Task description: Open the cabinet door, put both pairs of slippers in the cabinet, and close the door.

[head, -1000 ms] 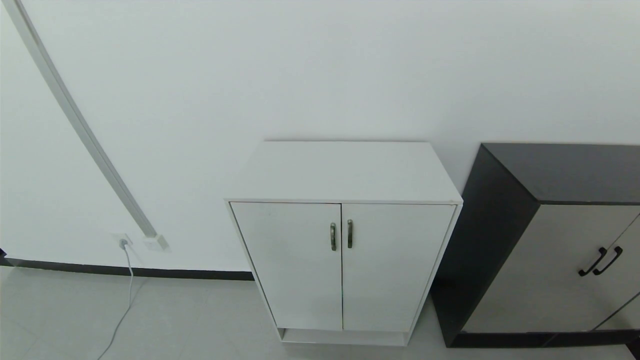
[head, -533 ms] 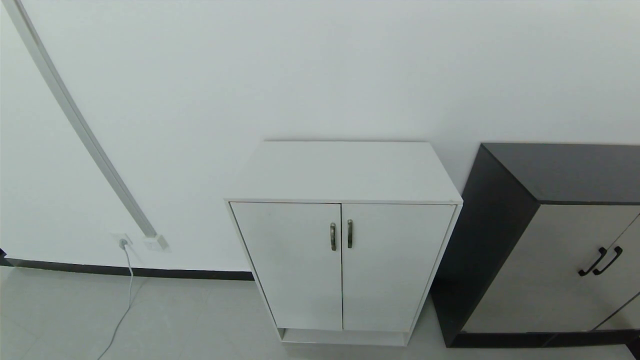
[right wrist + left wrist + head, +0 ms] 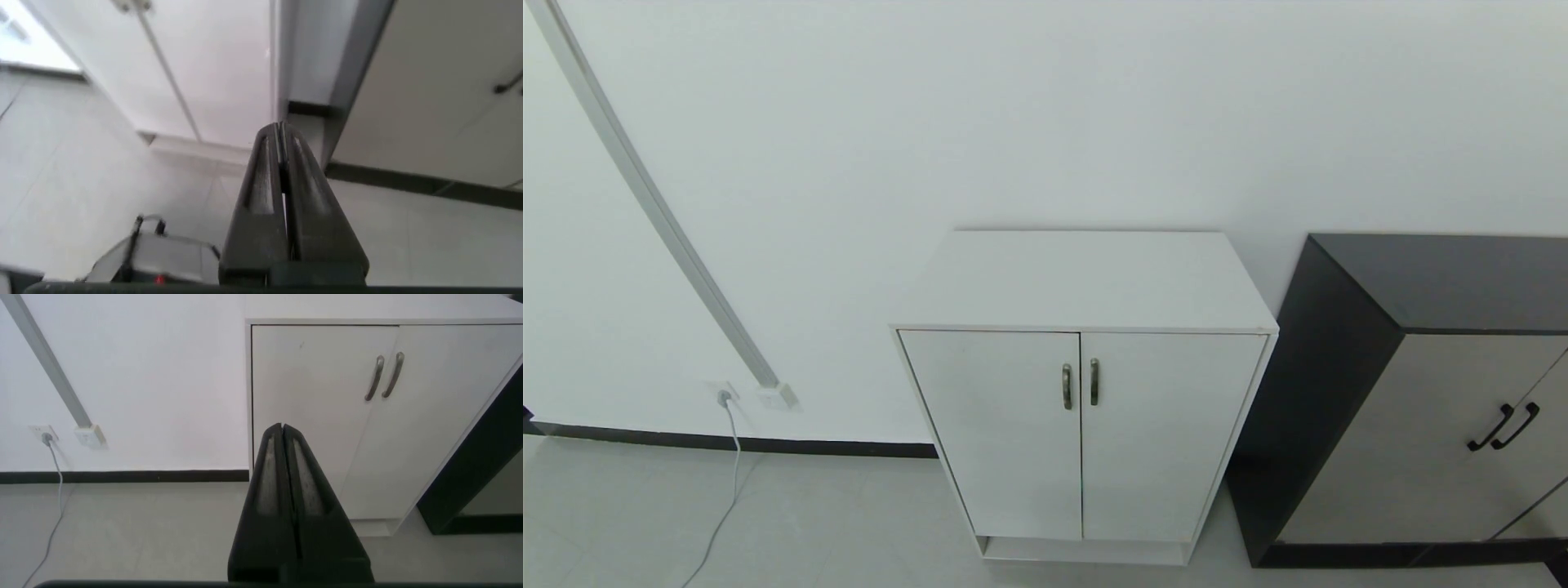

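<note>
Head view: standing back against the wall, white cabinet [image 3: 1086, 282], both doors sitting shut, paired handles [image 3: 1080, 384] meeting at the centre seam. Standing just beside its right flank, black cabinet [image 3: 1327, 392], hemming in that edge. Lying open in front and to the left, floor [image 3: 849, 514], with a cable [image 3: 727, 482] trailing down from a wall socket [image 3: 723, 396], well apart from the doors.

Left wrist view: hanging off the left door, apart from it, left gripper [image 3: 283, 431], fingers pressing together on nothing.

Right wrist view: hovering low, facing the narrow gap between the two cabinets, right gripper [image 3: 282, 129], likewise pinching closed, holding nothing.
</note>
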`<state>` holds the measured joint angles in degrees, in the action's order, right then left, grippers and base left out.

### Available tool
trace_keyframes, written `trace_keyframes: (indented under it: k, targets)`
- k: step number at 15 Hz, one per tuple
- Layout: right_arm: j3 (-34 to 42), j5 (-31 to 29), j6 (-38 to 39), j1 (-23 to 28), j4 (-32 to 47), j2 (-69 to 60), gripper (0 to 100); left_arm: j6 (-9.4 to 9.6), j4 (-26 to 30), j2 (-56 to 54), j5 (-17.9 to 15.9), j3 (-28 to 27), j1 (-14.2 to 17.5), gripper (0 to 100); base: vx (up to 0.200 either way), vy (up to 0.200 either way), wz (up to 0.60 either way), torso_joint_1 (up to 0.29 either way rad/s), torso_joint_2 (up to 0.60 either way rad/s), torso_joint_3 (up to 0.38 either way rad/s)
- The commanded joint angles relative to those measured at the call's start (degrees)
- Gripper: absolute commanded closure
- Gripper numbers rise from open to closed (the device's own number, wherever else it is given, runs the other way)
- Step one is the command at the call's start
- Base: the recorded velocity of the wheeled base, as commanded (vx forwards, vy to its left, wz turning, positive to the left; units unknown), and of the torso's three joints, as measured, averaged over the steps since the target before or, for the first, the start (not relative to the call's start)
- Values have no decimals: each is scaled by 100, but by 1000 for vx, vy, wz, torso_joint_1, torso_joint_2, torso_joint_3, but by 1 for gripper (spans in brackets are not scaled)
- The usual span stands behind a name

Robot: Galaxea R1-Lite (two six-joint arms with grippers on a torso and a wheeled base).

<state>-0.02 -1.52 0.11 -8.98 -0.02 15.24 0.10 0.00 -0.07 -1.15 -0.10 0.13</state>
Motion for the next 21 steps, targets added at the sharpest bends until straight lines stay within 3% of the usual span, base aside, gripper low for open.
trace_keyframes:
  k: [1,10,21]
  targets:
    - [2,-6,-2,362,2,-478,100,-1,0,7,0,1,4,100,0,0,0,0,0,0]
    - [2,-6,7,863,2,-1471,100,-1,0,7,0,1,4,100,0,0,0,0,0,0]
    - [2,3,33,881,-6,-1524,100,-1,0,7,0,1,4,100,0,0,0,0,0,0]
